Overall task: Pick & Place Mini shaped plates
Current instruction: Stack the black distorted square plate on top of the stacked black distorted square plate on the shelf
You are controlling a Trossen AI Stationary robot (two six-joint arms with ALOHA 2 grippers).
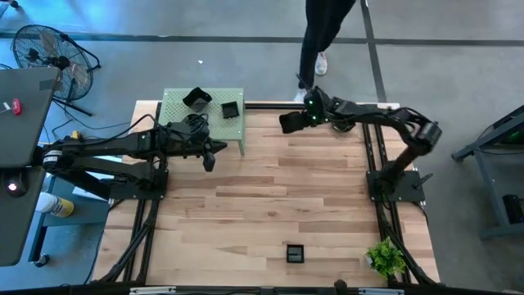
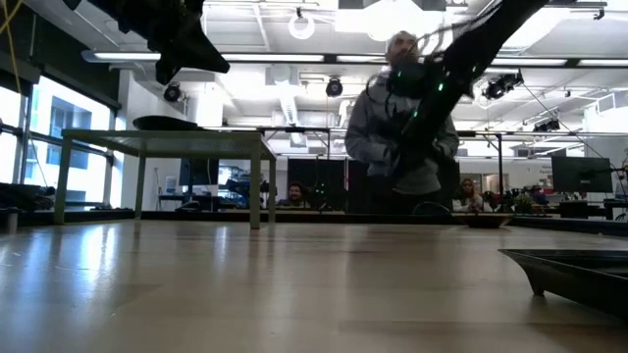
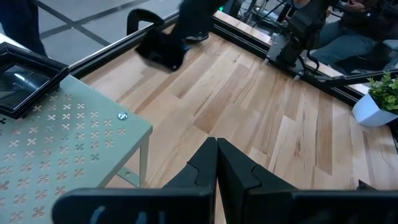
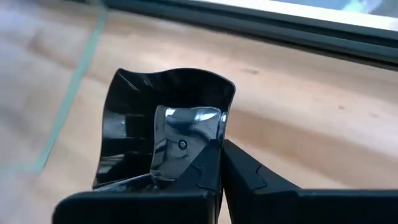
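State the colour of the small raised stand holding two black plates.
Pale green, with a cut-out cross pattern; the stand shows best in the left wrist view.

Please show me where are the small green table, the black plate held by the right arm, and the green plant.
small green table (image 1: 219,121): high view, bare part of its top.
black plate (image 4: 168,102): right wrist view, inner glossy wall.
green plant (image 1: 385,257): high view, its leaves.

No readable text, labels, brands or numbers anywhere
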